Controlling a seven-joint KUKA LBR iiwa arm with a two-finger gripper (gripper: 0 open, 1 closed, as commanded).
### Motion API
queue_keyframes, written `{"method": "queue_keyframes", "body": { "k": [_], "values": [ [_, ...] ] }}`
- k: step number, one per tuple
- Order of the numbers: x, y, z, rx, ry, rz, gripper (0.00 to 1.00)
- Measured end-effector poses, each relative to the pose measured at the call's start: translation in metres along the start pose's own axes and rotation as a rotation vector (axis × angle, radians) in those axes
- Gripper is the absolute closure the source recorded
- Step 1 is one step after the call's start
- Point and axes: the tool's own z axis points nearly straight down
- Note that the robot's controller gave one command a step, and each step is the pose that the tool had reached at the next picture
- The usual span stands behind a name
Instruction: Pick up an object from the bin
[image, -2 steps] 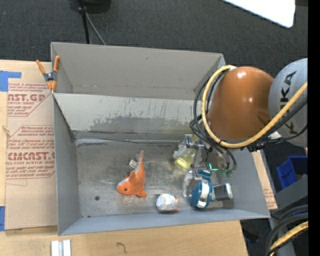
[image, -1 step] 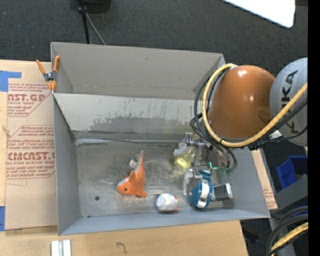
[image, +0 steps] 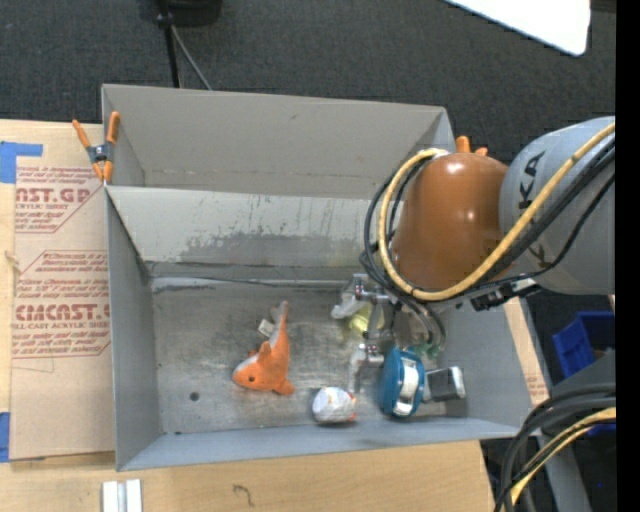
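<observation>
**End effector low in the bin, over a pale yellow-green object**

You had the end effector (image: 367, 340) down inside the bin (image: 135, 340), close to the floor. The arm (image: 565, 200) came in from the camera's right. Its orange cover (image: 450, 220) and looped cables (image: 383, 215) sat above and to the camera's right of the end effector and hid much of it. You could not tell from this angle whether the end effector was spread or pressed together, and nothing could be seen gripped in it.

The thing nearest to it was a pale yellow-green object (image: 352, 316). It lay right at the end effector, on the side toward the back wall, and was partly covered by it. Whether the two touched could not be made out.

A blue and white object (image: 398, 385) lay just beside the end effector, toward the front wall and slightly to the camera's right. A grey and black piece (image: 447, 384) lay against that object's far side, further from the end effector.

A white rounded object (image: 333, 405) lay near the front wall, a little to the camera's left of the end effector. An orange fish toy (image: 266, 366) lay further out on that same side, well apart from the end effector, with its tail pointing toward the back wall. A small grey scrap (image: 268, 326) lay beside the tail.
</observation>
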Motion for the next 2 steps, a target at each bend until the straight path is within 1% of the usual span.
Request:
{"method": "queue_keyframes", "body": {
  "k": [1,2],
  "values": [
    [-0.006,0.037,0.057,0.001,0.007,-0.028,0.0],
    [0.007,0.046,0.07,0.0,0.012,0.074,0.0]
  ]
}}
